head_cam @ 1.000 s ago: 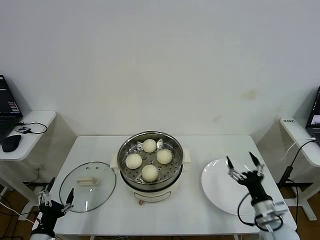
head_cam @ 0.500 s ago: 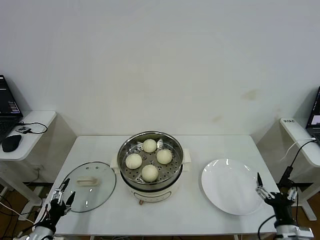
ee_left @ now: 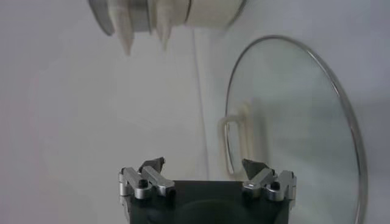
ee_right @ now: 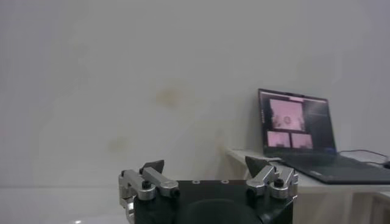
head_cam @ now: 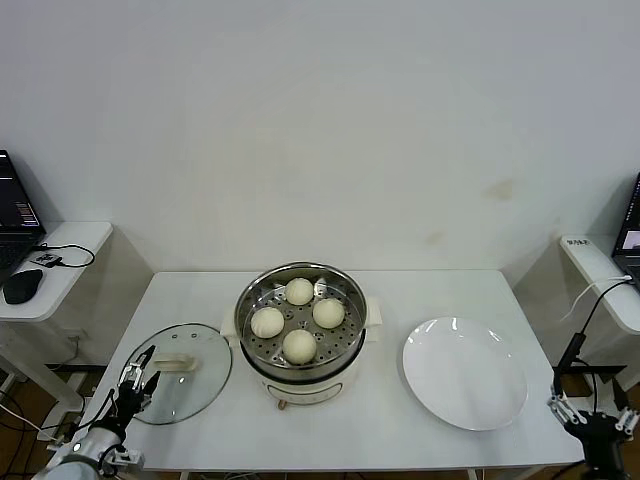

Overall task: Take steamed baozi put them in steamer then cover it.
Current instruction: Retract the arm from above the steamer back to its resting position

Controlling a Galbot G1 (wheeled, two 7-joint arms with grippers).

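Note:
Several cream-white steamed baozi point(head_cam: 299, 345) lie on the perforated tray inside the uncovered steel steamer point(head_cam: 310, 385) at the table's middle. Its glass lid point(head_cam: 178, 372) lies flat on the table to the steamer's left, handle up. My left gripper point(head_cam: 138, 378) stands open at the lid's front left rim; in the left wrist view the left gripper point(ee_left: 204, 165) faces the lid point(ee_left: 292, 128) and its handle point(ee_left: 234, 137), holding nothing. My right gripper point(head_cam: 590, 418) is open and held high, off the table's front right corner. In the right wrist view it point(ee_right: 207, 165) faces the wall.
A bare white plate point(head_cam: 465, 372) lies right of the steamer on the white table point(head_cam: 330, 430). Side desks flank the table: one with a mouse point(head_cam: 22, 286) at the left, one with a laptop point(ee_right: 295, 125) at the right.
My right gripper has drawn back from over the plate and sunk past the table's front right corner. My left gripper has come in toward the lid's rim. Both stay open.

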